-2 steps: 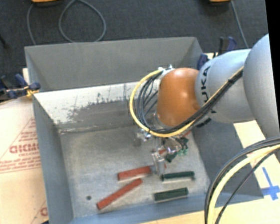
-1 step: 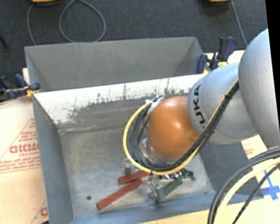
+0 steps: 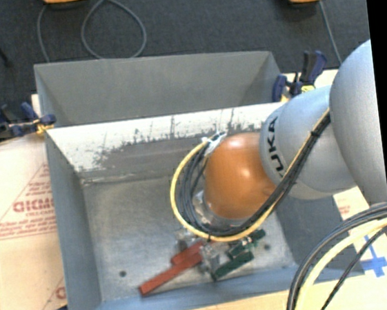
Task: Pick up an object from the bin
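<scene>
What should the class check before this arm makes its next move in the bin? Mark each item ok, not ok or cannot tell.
1. The hand is down near the bin floor, by the front wall: ok.
2. The red strip lies flat, its upper end at the hand: ok.
3. The red strip is clear of neighbours: not ok, a green piece lies close beside it.
4. Something is held in the hand: cannot tell, the orange cover hides it.
5. The cables are clear of the walls of the bin: ok.
</scene>
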{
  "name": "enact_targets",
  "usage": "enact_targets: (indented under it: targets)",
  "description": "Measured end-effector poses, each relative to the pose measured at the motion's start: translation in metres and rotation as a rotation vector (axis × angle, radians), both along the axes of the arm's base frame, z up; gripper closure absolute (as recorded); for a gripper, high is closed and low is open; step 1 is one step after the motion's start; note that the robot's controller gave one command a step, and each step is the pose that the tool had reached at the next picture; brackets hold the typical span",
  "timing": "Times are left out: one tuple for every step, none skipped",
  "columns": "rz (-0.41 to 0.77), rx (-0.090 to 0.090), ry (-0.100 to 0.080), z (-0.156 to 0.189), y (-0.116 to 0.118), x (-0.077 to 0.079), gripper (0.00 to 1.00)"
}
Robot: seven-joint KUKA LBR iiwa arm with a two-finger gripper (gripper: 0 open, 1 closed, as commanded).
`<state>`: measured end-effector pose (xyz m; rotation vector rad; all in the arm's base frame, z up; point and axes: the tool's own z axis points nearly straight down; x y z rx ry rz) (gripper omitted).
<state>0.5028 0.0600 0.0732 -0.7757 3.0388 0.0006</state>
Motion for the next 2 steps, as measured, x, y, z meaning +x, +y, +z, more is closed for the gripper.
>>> enact_targets:
  targets:
    - [0.131, 0.002, -0.005, 0.088, 0.077, 0.001, 1.0]
    - [0.18, -0.001, -0.008, 0.214, 0.072, 0.018, 1.0]
